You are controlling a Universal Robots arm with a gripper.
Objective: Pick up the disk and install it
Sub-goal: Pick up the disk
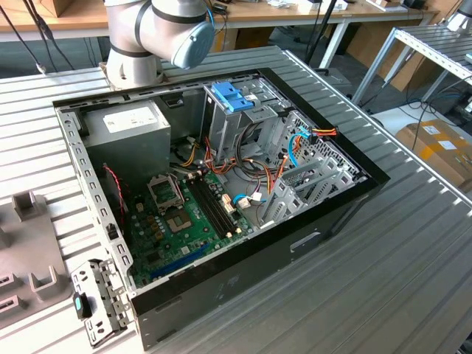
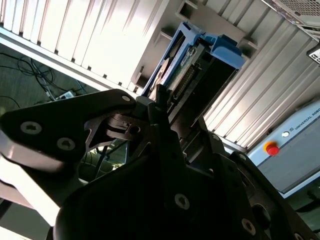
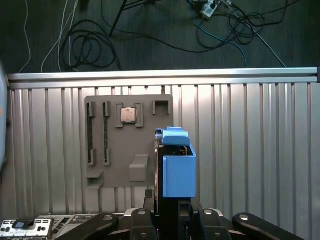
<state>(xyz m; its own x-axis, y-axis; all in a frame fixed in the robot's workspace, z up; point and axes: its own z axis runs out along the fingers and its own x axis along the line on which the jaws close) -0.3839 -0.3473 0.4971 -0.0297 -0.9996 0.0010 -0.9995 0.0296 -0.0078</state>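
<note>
In the exterior view I see the grey robot arm (image 1: pixel 158 29) at the upper middle of the frame, behind an open black computer case (image 1: pixel 221 287) on the ribbed metal table (image 1: pixel 398 280); a metal cage with a blue plastic top (image 1: pixel 232 96) stands inside. In the first wrist view my black gripper (image 3: pixel 170 212) pinches the disk (image 3: pixel 177 172), a flat dark drive in a blue plastic carrier, held on edge, with a grey moulded tray (image 3: pixel 100 175) beyond it. In the second wrist view the disk's connector end points away from the gripper
</note>
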